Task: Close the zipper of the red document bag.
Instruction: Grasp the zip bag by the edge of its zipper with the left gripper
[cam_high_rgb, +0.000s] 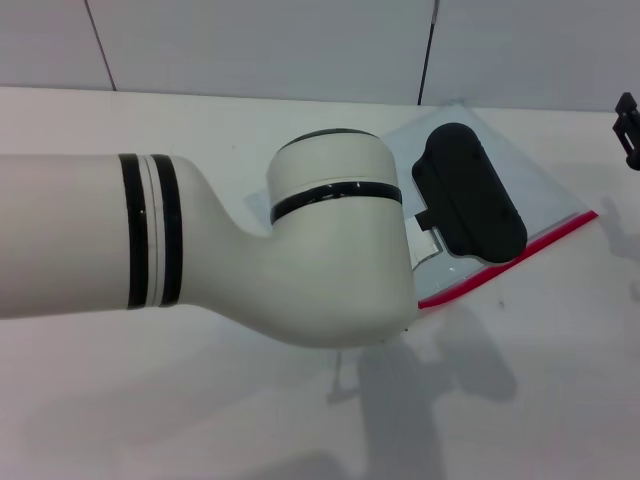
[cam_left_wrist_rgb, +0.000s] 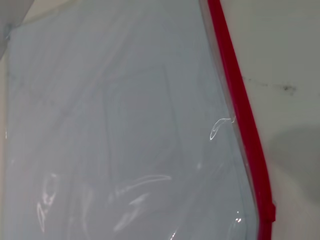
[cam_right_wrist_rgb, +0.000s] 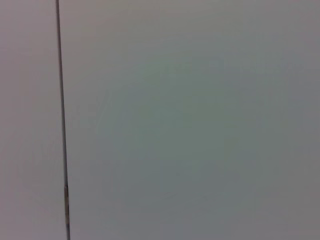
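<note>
The red document bag (cam_high_rgb: 545, 185) lies flat on the white table at the far right, a translucent pale pouch. Its zipper (cam_high_rgb: 510, 260) is a thin red strip along the bag's near long edge. My left arm reaches across the table and its gripper (cam_high_rgb: 468, 195) is low by the zipper's left end, hiding much of the bag. The left wrist view looks straight down on the bag's (cam_left_wrist_rgb: 110, 130) clear plastic, with the zipper (cam_left_wrist_rgb: 240, 105) running beside it and a small red bump on the strip near one end. My right gripper (cam_high_rgb: 627, 125) shows only at the far right edge, away from the bag.
The big white left arm (cam_high_rgb: 200, 250) blocks the middle of the head view. White table (cam_high_rgb: 200, 420) spreads around the bag, with a panelled wall (cam_high_rgb: 300, 40) behind it. The right wrist view shows only a grey wall panel with a dark seam (cam_right_wrist_rgb: 60, 100).
</note>
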